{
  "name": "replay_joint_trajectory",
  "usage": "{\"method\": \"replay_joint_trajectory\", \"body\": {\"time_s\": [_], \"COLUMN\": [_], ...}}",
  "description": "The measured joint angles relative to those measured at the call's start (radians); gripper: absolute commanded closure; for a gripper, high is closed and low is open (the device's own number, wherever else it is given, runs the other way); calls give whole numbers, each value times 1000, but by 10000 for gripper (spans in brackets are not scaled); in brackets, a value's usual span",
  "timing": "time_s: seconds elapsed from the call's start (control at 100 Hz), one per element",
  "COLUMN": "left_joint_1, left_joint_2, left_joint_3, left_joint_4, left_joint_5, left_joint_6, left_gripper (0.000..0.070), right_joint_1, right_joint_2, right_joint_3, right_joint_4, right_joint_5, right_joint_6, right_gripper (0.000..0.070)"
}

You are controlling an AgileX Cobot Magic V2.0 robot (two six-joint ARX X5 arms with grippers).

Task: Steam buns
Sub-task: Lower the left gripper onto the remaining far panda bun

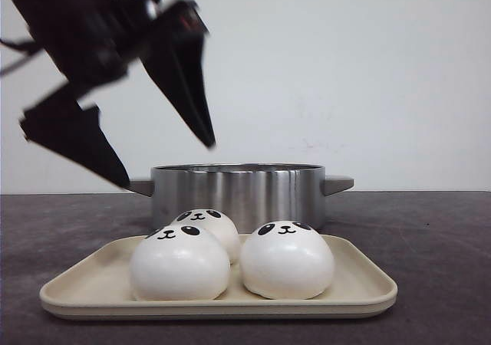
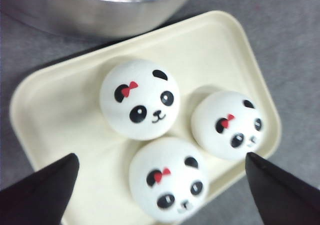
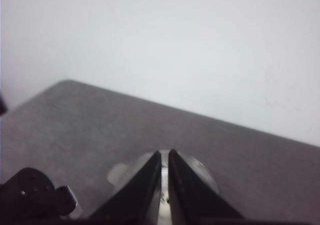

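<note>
The left arm hangs high in the air at the left side, tipped down toward the pot. Its left gripper (image 1: 167, 165) is wide apart and holds nothing. One black finger (image 1: 77, 134) points down at the left, and the other points down over the pot's rim. It touches nothing.

Below it, on the dark table (image 1: 437, 238), sits a cream tray (image 1: 368, 284). Three white panda buns (image 2: 140, 99) rest on the tray, close together. Two are in front, side by side, and one is behind them. From above, each face shows a small red bow. Just behind the tray stands a shiny metal pot (image 1: 238, 185) with little side handles.

The right gripper (image 3: 164, 185) shows only in its own wrist view. Its fingers are pressed together, with just a thin slit between them, and hold nothing.
</note>
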Motion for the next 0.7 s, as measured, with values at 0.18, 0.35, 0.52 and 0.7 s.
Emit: {"method": "replay_joint_trajectory", "body": {"time_s": [0.18, 0.35, 0.52, 0.7], "left_joint_1": [-25, -29, -30, -30], "left_joint_2": [85, 135, 156, 185], "left_joint_3": [0, 0, 0, 0], "left_joint_4": [84, 140, 146, 147], "left_joint_5": [-60, -74, -77, -89], "left_joint_6": [-18, -61, -78, -94], "left_gripper": [23, 49, 162, 183], "right_joint_1": [0, 0, 0, 0], "right_joint_2": [0, 1, 2, 2], "right_joint_3": [-1, -1, -2, -1], "right_joint_4": [-29, -31, -49, -53], "right_joint_5": [32, 55, 54, 55], "right_joint_6": [35, 53, 56, 69], "right_gripper": [684, 684, 684, 684]}}
